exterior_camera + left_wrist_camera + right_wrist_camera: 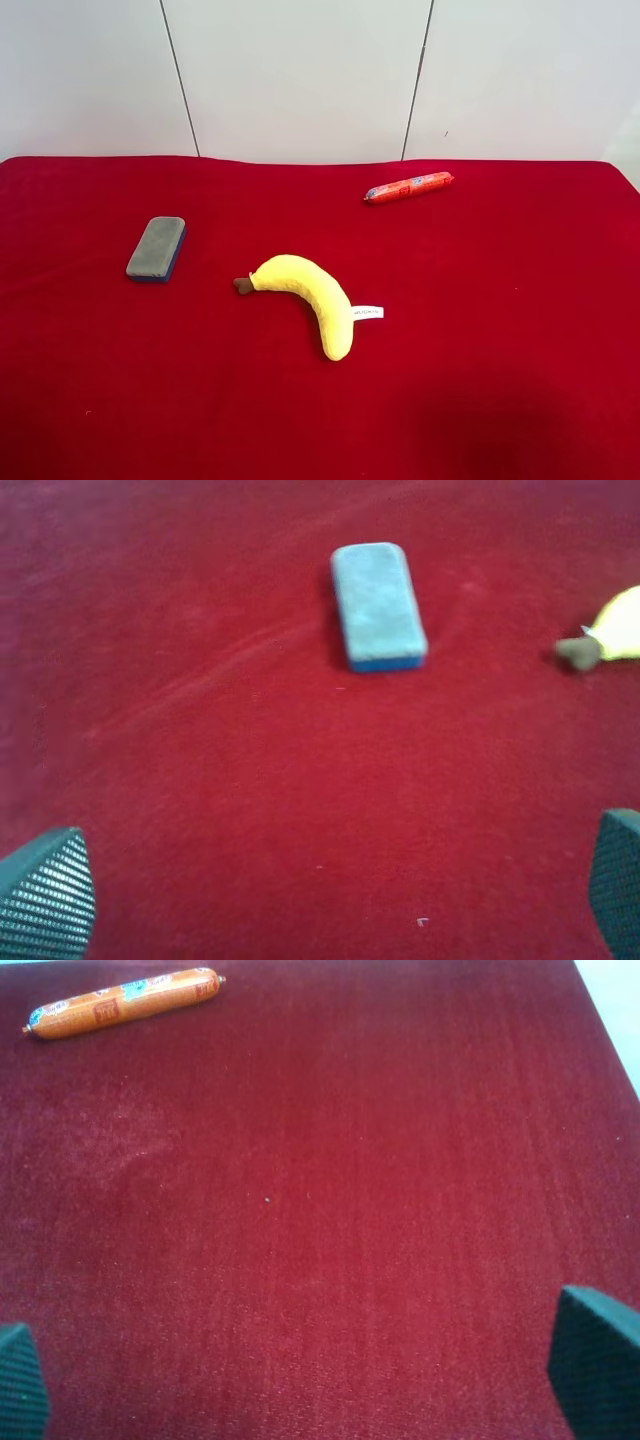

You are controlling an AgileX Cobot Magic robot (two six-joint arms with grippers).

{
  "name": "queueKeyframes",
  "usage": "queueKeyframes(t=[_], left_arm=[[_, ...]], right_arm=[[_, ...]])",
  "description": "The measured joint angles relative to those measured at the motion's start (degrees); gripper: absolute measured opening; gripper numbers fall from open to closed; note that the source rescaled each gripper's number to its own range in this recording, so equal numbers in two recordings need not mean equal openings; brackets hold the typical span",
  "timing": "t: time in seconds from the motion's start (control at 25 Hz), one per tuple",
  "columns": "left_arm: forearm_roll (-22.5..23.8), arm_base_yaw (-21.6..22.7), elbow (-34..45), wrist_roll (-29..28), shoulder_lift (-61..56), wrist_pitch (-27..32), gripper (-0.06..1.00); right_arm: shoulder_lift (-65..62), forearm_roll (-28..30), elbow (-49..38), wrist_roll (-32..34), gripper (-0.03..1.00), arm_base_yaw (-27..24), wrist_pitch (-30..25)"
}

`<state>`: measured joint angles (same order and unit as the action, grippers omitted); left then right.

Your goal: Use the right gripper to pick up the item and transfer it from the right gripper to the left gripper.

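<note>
The item (157,248), a flat grey pad with a thin blue base, lies on the red cloth at the exterior high view's left. The left wrist view shows the item (378,606) ahead of my left gripper (340,900), well apart from it. That gripper's two fingertips (45,900) stand wide apart with bare cloth between them. My right gripper (310,1370) is open too, over bare red cloth, and the item is out of its view. Neither arm shows in the exterior high view.
A yellow plush banana (310,300) lies mid-table; its stem end (600,645) shows in the left wrist view. A red-orange sausage stick (408,187) lies toward the back right, also seen as the sausage stick (122,1002). The red cloth (500,300) covers the table; a white wall stands behind.
</note>
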<state>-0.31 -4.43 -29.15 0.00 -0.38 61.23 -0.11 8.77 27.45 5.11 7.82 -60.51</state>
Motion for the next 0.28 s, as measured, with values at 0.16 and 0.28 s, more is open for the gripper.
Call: queueKeyframes(t=[0.16, 0.28], left_arm=[[-0.6, 1.7, 0.0, 0.0, 0.0, 0.0, 1.00], [-0.6, 1.7, 0.0, 0.0, 0.0, 0.0, 1.00]], right_arm=[[0.0, 0.0, 0.0, 0.0, 1.00, 0.0, 0.0], [0.0, 0.0, 0.0, 0.0, 1.00, 0.0, 0.0]])
